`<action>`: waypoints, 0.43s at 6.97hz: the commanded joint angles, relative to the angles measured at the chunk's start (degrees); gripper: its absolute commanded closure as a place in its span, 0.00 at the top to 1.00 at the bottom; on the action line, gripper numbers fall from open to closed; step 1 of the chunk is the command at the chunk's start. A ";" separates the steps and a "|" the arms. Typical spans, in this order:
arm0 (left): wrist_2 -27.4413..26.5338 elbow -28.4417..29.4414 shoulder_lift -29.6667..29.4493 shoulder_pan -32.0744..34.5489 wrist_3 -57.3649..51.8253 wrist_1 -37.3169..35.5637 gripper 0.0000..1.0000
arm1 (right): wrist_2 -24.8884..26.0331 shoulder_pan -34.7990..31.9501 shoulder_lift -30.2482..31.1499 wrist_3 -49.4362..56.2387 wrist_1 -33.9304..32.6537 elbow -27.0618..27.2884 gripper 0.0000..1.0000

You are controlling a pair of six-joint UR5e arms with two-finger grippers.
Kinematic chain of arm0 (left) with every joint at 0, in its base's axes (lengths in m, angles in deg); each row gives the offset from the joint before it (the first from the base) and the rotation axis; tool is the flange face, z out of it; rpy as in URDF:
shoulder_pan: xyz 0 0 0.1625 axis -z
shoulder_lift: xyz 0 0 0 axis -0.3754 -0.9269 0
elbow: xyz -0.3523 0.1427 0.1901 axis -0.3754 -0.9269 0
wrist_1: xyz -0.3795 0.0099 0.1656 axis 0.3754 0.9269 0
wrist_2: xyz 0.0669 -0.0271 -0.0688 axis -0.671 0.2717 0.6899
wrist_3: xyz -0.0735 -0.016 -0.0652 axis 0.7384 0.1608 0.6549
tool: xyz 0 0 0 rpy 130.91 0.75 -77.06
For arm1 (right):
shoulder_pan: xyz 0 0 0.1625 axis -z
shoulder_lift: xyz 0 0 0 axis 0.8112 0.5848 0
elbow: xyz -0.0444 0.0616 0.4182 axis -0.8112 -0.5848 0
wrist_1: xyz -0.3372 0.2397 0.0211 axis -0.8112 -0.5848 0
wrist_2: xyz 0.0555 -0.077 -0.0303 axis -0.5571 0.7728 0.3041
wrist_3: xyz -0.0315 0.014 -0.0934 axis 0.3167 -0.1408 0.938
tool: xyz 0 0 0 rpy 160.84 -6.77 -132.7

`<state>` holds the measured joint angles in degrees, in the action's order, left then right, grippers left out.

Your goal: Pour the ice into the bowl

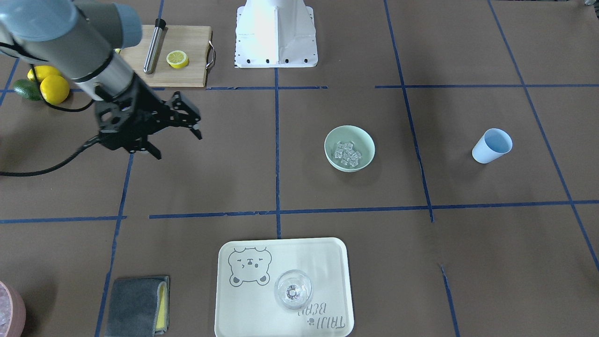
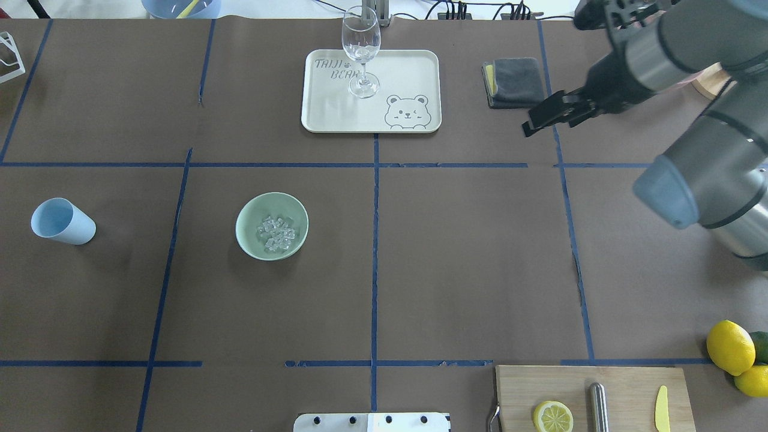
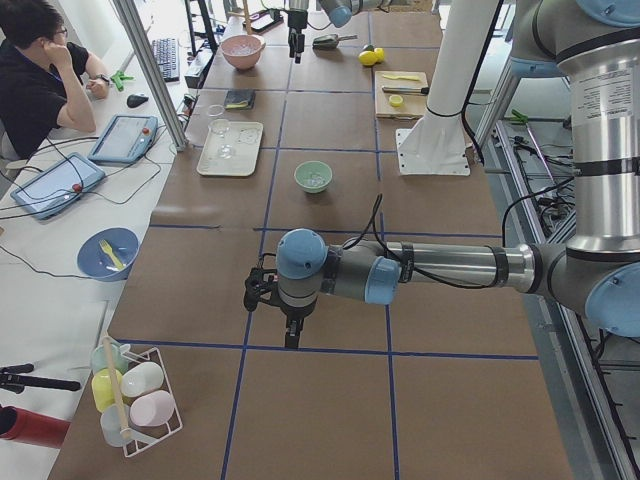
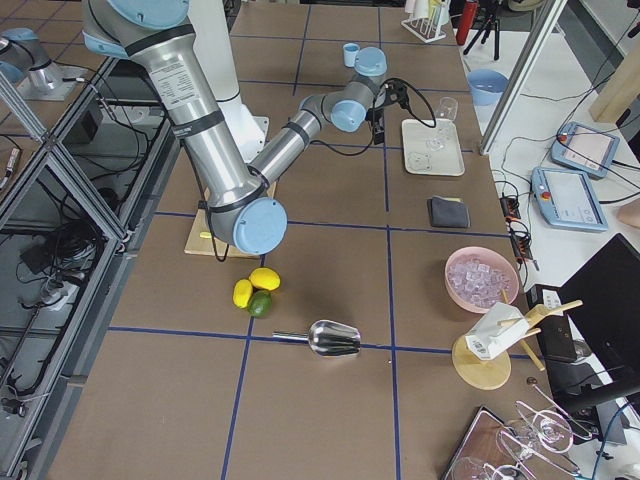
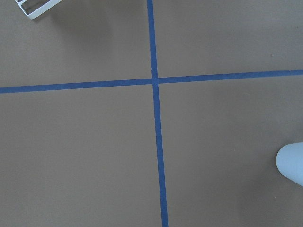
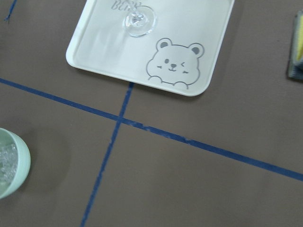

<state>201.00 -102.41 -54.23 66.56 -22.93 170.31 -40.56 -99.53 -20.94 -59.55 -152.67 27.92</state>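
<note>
1. A pale green bowl (image 1: 356,167) sits on the brown paper-covered table (image 1: 468,262), a little off the middle on the side of the robot's left arm.
2. The ice (image 1: 347,153), a small heap of clear cubes, lies inside the bowl at its bottom.
3. A light blue cup (image 1: 491,146) rests on the table well apart from the bowl, further out on the same side. No ice shows inside it.
4. The right end effector (image 1: 179,146) hangs above the table on the opposite side, well apart from the bowl. Its two black fingers are spread wide and nothing is between them.
5. The left end effector (image 3: 291,330) appears only in the side view, pointing down over the near end of the table. Its fingers are spread wide.
6. A cream tray (image 1: 243,309) with a bear drawing lies at the table edge away from the robot, with an upright wine glass (image 1: 293,290) on it.
7. A folded grey cloth (image 1: 135,306) lies beside the tray.
8. A wooden cutting board (image 1: 187,75) near the robot's base carries a lemon half (image 1: 178,59).
</note>
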 commanded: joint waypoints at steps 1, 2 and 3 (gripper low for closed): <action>-1.76 0.46 -0.59 -0.36 -4.97 -2.59 1.00 | 8.60 8.47 -12.14 -10.39 -0.24 -9.91 1.00; -1.76 -0.50 -0.94 0.07 -4.98 -5.32 1.00 | 11.66 11.54 -18.20 -14.17 -0.24 -16.50 0.99; -1.84 -0.60 -1.03 0.25 -4.98 -5.34 1.00 | 14.91 14.44 -23.83 -17.77 -0.15 -24.48 0.99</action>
<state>199.30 -102.66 -55.03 66.53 -27.61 166.11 -29.62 -88.85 -37.54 -72.61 -152.88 12.62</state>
